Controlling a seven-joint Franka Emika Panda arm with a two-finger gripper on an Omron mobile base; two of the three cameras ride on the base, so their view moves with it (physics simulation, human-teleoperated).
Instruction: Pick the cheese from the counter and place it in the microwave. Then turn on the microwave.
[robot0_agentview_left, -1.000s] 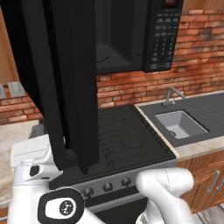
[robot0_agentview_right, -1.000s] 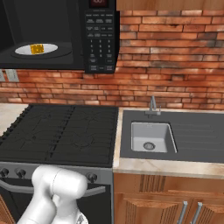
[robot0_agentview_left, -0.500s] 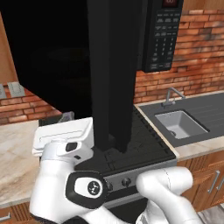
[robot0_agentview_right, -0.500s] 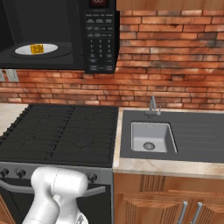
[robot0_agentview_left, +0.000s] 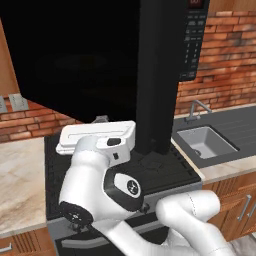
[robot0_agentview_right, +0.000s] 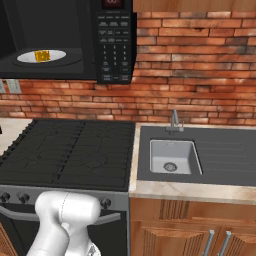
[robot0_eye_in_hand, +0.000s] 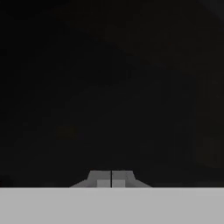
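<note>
The cheese (robot0_agentview_right: 42, 56), a small yellow-orange chunk, lies on a white plate (robot0_agentview_right: 61, 54) inside the black microwave (robot0_agentview_right: 114, 45) above the stove. The microwave's wide dark door (robot0_agentview_left: 85, 55) stands partly swung, its broad face turned to the left base camera, next to the button panel (robot0_agentview_left: 192, 40). My white hand (robot0_agentview_left: 97, 137) is raised just below and against this door. In the hand view my gripper (robot0_eye_in_hand: 111, 178) is shut with nothing between its tips, facing a dark surface close ahead. The beige counter (robot0_agentview_left: 20, 180) lies left of the stove.
A black gridded stovetop (robot0_agentview_right: 70, 152) sits under the microwave. To its right are a dark sink (robot0_agentview_right: 172, 156) with a faucet (robot0_agentview_right: 174, 120) and a strip of beige counter (robot0_agentview_right: 200, 192). A red brick wall (robot0_agentview_right: 200, 65) runs behind.
The microwave door has swung from edge-on to showing its broad face in the left base view. My arm has risen and followed it, hand against the door. The cheese has stayed put.
</note>
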